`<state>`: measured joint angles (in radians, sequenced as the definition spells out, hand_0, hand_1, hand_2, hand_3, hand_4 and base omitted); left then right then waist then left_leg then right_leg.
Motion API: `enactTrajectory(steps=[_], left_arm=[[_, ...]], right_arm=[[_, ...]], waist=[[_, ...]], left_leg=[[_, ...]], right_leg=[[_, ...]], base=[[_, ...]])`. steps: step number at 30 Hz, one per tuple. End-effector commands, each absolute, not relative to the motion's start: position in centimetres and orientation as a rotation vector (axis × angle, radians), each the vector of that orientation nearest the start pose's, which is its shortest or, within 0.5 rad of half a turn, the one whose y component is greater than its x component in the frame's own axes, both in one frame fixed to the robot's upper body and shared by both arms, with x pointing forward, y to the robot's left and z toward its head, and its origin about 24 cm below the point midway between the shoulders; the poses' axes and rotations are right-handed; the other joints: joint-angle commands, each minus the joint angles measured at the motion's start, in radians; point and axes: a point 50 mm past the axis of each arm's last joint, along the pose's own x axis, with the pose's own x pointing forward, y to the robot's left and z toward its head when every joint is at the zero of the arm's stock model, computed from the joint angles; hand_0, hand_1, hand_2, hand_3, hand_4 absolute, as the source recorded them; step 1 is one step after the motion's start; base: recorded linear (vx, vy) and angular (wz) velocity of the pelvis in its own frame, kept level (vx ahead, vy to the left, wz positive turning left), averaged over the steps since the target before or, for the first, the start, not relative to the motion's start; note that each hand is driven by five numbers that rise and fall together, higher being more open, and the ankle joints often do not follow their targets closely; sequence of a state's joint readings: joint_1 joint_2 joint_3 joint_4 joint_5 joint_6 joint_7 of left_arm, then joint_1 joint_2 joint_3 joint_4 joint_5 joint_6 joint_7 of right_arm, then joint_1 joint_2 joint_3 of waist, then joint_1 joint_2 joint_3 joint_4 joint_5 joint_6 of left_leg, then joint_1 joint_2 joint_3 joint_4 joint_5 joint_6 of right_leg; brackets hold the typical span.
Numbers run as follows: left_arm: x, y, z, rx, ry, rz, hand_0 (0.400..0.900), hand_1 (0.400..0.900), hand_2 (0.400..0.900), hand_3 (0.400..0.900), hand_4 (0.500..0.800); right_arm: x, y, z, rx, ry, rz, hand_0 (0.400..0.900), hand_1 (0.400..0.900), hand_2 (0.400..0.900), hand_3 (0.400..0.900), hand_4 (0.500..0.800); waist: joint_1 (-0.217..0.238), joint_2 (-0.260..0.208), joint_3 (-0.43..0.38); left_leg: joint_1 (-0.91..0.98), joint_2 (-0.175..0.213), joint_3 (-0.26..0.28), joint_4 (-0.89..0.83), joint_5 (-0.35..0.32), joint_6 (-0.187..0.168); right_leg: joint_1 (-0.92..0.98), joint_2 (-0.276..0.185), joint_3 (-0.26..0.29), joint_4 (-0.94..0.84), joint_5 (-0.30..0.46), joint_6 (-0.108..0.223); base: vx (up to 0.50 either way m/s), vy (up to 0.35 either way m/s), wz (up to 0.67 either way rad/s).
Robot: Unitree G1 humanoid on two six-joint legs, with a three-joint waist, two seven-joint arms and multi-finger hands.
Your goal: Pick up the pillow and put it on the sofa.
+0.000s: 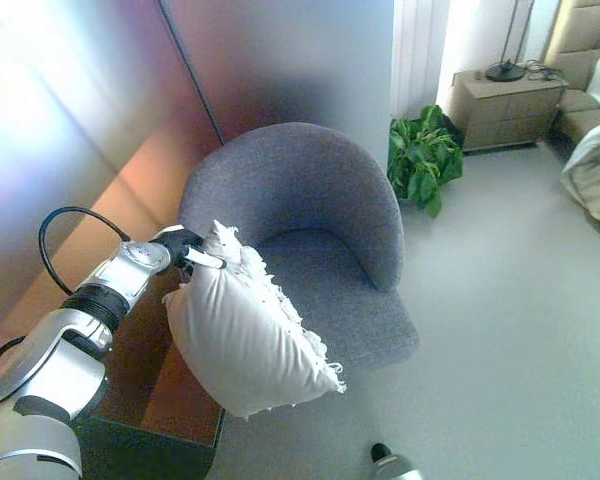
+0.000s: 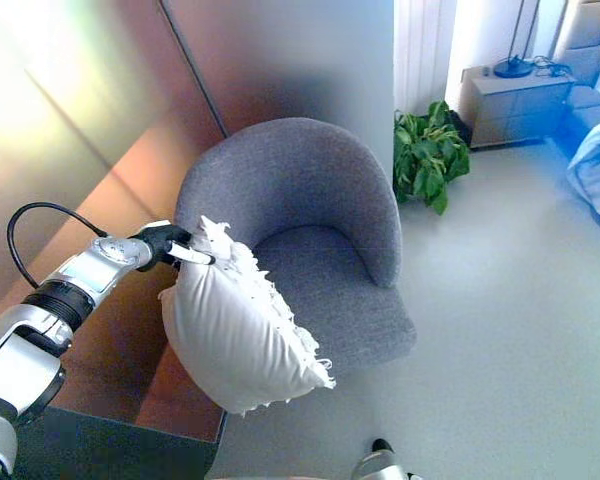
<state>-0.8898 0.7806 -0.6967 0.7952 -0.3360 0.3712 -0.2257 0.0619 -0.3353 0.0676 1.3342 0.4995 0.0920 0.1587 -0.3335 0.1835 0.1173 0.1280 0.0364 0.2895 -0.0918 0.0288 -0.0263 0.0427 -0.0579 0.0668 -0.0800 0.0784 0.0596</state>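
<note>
A white pillow (image 1: 245, 335) with a fringed edge hangs in the air by its top corner. My left hand (image 1: 185, 248) is shut on that corner, pinching the cloth. The pillow dangles over the front left edge of a grey tub-shaped sofa chair (image 1: 310, 220), partly covering its left arm. The chair's seat (image 2: 325, 280) lies just right of the pillow. Only a small part of my right hand (image 1: 390, 462) shows at the bottom edge; its fingers are barely in view.
A wooden wall panel (image 1: 100, 150) runs along the left, close behind my left arm. A green potted plant (image 1: 423, 155) stands behind the chair, a bedside cabinet (image 1: 505, 105) with a lamp beyond it, and a bed (image 1: 595, 170) at the right. Pale floor (image 1: 510, 330) stretches right of the chair.
</note>
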Motion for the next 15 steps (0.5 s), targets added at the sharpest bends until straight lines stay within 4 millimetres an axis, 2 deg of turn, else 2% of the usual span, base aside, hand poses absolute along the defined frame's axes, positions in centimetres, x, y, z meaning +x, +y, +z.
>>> enactTrajectory(steps=[1,5,6,7,8,15], left_arm=[[40.1,25.6,25.8,0.669,0.083,0.084,0.400,0.400,0.400,0.400,0.500],[40.2,25.7,25.1,0.618,0.092,0.109,0.400,0.400,0.400,0.400,0.500],[40.2,25.7,24.9,0.610,0.099,0.111,0.537,0.537,0.537,0.537,0.582],[40.2,25.7,24.6,0.613,0.109,0.109,0.608,0.608,0.608,0.608,0.625],[40.2,25.7,24.2,0.606,0.109,0.113,0.900,0.900,0.900,0.900,0.800],[39.9,26.1,23.7,0.591,0.117,0.132,0.900,0.900,0.900,0.900,0.800]], right_arm=[[0.3,-27.4,-16.1,0.215,1.441,-0.405,0.900,0.900,0.900,0.900,0.800],[-0.3,-27.5,-16.0,0.207,1.454,-0.391,0.900,0.900,0.900,0.900,0.800],[-0.4,-27.5,-16.0,0.203,1.455,-0.390,0.900,0.900,0.900,0.900,0.800],[-0.4,-27.6,-16.0,0.198,1.457,-0.388,0.900,0.900,0.900,0.900,0.800],[-0.6,-27.7,-15.9,0.192,1.458,-0.384,0.900,0.900,0.900,0.900,0.800],[-0.4,-27.3,-16.1,0.177,1.463,-0.364,0.900,0.900,0.900,0.900,0.800]], waist=[[-0.021,0.030,-0.083],[-0.030,0.022,-0.081],[-0.030,0.022,-0.081],[-0.030,0.021,-0.081],[-0.028,0.021,-0.081],[-0.009,0.008,-0.090]], left_leg=[[0.027,-0.071,0.003,0.059,-0.090,-0.009],[0.024,-0.063,0.008,0.068,-0.093,-0.008],[0.023,-0.063,0.009,0.069,-0.093,-0.007],[0.023,-0.061,0.008,0.070,-0.093,-0.007],[0.023,-0.061,0.005,0.069,-0.093,-0.007],[0.018,-0.060,-0.008,0.073,-0.093,-0.009]], right_leg=[[0.002,0.031,-0.020,0.030,-0.042,0.080],[-0.006,0.037,-0.010,0.037,-0.045,0.076],[-0.007,0.038,-0.010,0.039,-0.046,0.075],[-0.007,0.038,-0.010,0.040,-0.047,0.074],[-0.006,0.039,-0.011,0.039,-0.049,0.073],[0.000,0.037,-0.028,0.038,-0.052,0.070]], base=[[0.07,-0.053,-0.19],[0.05,-0.052,-0.15],[0.04,-0.029,-0.06],[0.04,-0.017,-0.02],[0.04,-0.009,0.00],[0.02,-0.009,0.05]])
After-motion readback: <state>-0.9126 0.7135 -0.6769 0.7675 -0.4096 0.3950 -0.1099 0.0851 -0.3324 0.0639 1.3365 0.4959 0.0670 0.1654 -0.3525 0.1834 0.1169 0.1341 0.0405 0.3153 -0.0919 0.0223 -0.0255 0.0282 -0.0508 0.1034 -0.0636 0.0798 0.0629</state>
